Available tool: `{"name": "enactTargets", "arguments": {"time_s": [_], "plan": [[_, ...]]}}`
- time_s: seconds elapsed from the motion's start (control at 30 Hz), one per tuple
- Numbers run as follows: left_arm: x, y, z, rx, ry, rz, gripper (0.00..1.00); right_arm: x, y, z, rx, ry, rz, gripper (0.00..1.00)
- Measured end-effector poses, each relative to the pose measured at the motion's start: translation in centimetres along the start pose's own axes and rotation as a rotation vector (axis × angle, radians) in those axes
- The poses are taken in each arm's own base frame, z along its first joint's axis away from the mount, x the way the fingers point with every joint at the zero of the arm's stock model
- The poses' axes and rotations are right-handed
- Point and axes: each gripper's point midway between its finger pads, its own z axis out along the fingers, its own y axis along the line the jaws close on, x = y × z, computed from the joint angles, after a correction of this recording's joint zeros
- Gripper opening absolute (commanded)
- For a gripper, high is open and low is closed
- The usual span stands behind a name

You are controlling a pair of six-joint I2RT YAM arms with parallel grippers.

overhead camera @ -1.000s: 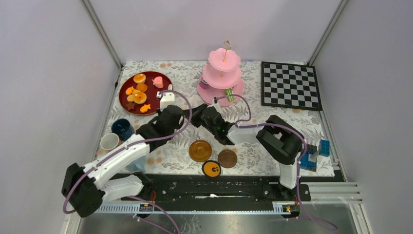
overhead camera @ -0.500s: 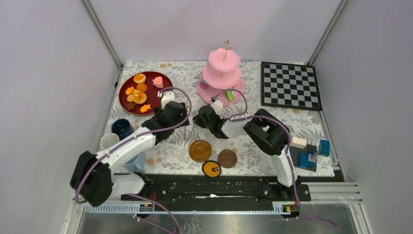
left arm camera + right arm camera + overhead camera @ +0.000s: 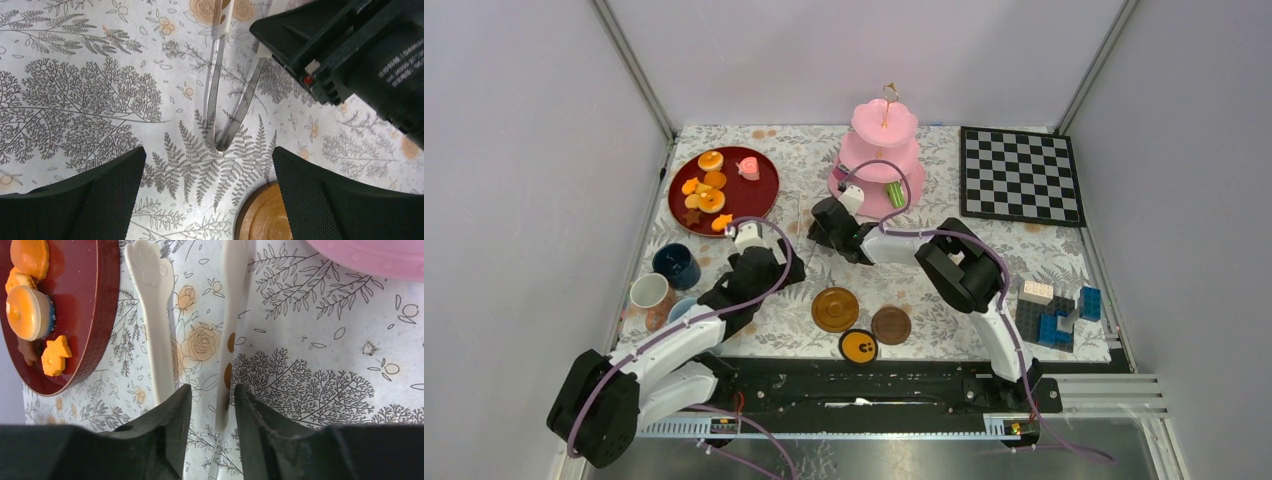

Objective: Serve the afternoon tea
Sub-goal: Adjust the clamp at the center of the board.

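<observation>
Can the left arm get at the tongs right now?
Probably yes: the left gripper is open, the tongs lie just ahead with nothing between, though the right gripper is at their far end.

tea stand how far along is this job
Done: a green pastry sits on the stand. In hand: tongs lie on the cloth, left gripper and right gripper open over them. Remaining: other pastries on the plate; cups off the saucers.

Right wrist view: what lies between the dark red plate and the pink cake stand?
White paw-tipped tongs lie between the dark red plate and the pink cake stand, over the floral cloth; the right wrist view shows it.
</observation>
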Motion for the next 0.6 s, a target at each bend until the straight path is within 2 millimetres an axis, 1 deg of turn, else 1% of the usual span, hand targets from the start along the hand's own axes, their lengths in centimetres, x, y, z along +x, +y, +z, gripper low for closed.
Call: {"name": "enactTargets", "arguments": {"time_s": [0.1, 0.17, 0.23, 0.3, 0.37, 0.43, 0.5, 0.53, 0.57, 0.6], "plan": [[-0.7, -0.2, 0.6, 0.014, -0.018, -0.037, 0.99, -0.1, 0.2, -0.5, -0.021, 0.017, -0.033, 0.73], [-1.2, -0.4, 1.0, 0.035, -0.031, -0.055, 0.99, 0.0, 0.2, -1.6, -0.048, 0.051, -0.054, 0.87], [-1.2, -0.6, 1.7, 0.052, -0.032, -0.051, 0.99, -0.4, -0.2, -3.2, -0.081, 0.091, -0.077, 0.95], [-0.9, -0.6, 2.4, 0.057, -0.021, -0.030, 0.99, -2.0, -0.2, -4.9, -0.123, 0.103, -0.087, 0.98], [-0.2, -0.5, 3.2, 0.053, -0.005, 0.000, 0.99, -4.9, -0.1, -6.9, -0.188, 0.078, -0.082, 0.99], [0.4, -0.2, 4.0, 0.044, 0.007, 0.028, 0.99, -8.0, -0.4, -9.1, -0.256, 0.028, -0.069, 1.00], [1.1, 0.0, 4.9, 0.035, 0.017, 0.059, 0.99, -10.8, -1.4, -11.5, -0.311, -0.040, -0.057, 1.00], [1.5, 0.2, 5.2, 0.025, 0.020, 0.073, 0.99, -11.9, -2.1, -12.4, -0.329, -0.071, -0.052, 1.00], [1.9, 0.4, 5.5, 0.014, 0.023, 0.095, 0.99, -12.8, -2.7, -13.1, -0.342, -0.101, -0.047, 1.00], [1.9, 0.2, 5.8, 0.010, 0.012, 0.113, 0.99, -13.4, -3.4, -13.7, -0.358, -0.125, -0.043, 1.00]]}}
